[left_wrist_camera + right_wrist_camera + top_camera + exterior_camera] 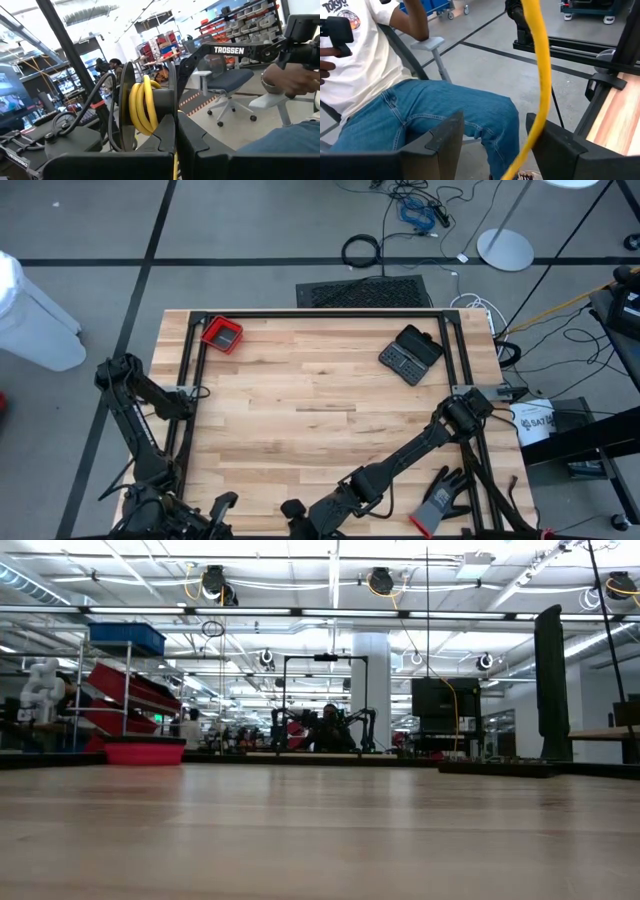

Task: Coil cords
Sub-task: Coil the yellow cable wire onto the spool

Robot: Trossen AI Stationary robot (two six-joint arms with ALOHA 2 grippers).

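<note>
Right gripper (492, 145) is held spread at the table's near edge; a thin yellow cord (540, 90) is seen hanging lengthwise between its fingers, only in the right wrist view. Left gripper (175, 145), pressed together, is faced by yellow cord coils (142, 107) on a reel. Farther off, a small red plastic tray (222, 334) is seen, contents indiscernible.
</note>
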